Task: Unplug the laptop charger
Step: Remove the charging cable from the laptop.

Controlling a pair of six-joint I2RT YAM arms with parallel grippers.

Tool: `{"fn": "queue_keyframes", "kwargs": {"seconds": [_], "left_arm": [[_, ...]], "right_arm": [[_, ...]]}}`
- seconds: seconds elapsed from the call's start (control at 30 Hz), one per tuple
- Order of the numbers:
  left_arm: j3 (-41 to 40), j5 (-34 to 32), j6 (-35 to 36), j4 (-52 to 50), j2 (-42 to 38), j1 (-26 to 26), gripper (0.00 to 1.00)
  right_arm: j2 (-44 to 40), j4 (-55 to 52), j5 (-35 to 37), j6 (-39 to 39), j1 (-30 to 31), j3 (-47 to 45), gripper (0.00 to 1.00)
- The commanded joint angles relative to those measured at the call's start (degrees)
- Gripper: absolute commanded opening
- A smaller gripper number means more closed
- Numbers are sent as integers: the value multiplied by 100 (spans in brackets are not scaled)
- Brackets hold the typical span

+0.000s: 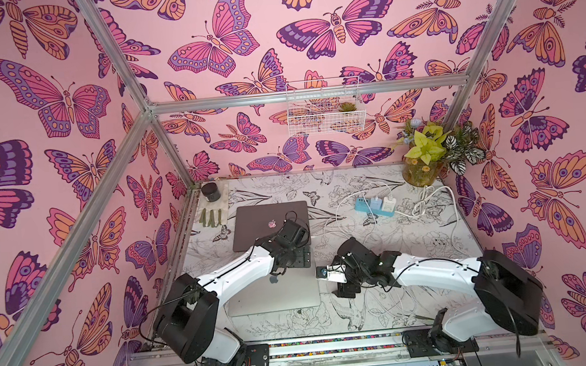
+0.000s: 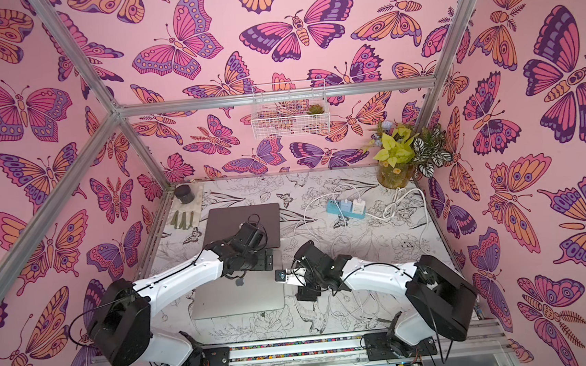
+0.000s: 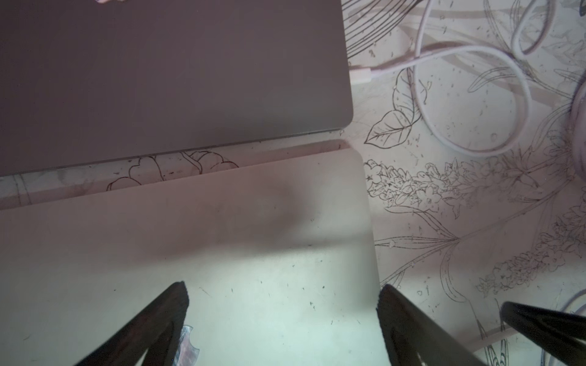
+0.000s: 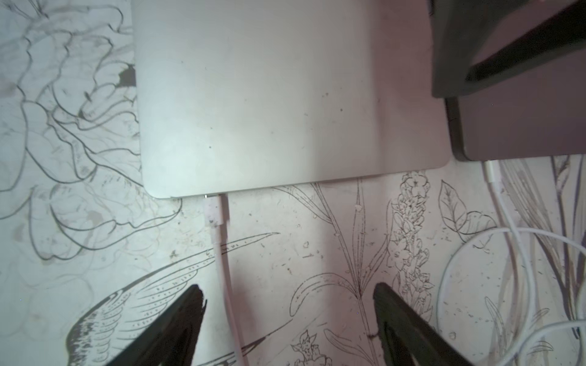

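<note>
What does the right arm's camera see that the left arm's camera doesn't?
Only the right wrist view shows the white plug stuck in the edge of the silver laptop, with its cable running back between the open jaws of the right gripper. Only the left wrist view shows the strip of table between the two laptops, and the left gripper with jaws open over the silver lid. Both show the silver laptop, the dark laptop with a second plug, and cable loops.
</note>
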Motion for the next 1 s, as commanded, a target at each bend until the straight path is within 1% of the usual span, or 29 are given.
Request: {"fn": "queue_keyframes", "kwargs": {"seconds": [0.0,0.07,0.13,0.27,0.37,0.4,0.47,0.6,0.63,0.7,0.77,0.97], "left_arm": [[-78,69,-11,-113,97,12,96],[-125,72,-17,-86,117,10,97],[-202,48,-27,-44,97,27,97],[-446,50,-111,46,-114,162,97],[-714,17,-140,230,-357,286,97],[-796,43,-144,313,-403,341,97],[-916,134,-132,453,-454,452,97],[-928,129,-28,483,-431,482,97],[-927,141,-29,484,-423,482,97],[-938,162,-24,482,-391,484,98],[-978,168,-8,507,-347,482,98],[-1109,99,32,625,-350,507,99]], "right_arm": [[309,-590,48,-328,62,373,75],[533,-757,246,-409,137,484,70],[716,-969,342,-500,178,580,69],[840,-1472,216,-430,248,806,68],[705,-1474,101,-383,278,716,67],[704,-1391,73,-375,282,680,64],[840,-1423,226,-336,346,771,50],[1220,-1799,382,-251,374,1083,22],[1262,-1839,392,-251,374,1107,19],[1302,-1889,406,-260,373,1123,14],[1303,-1967,353,-253,374,1151,1],[1128,-2105,457,-251,370,1123,0]]}}
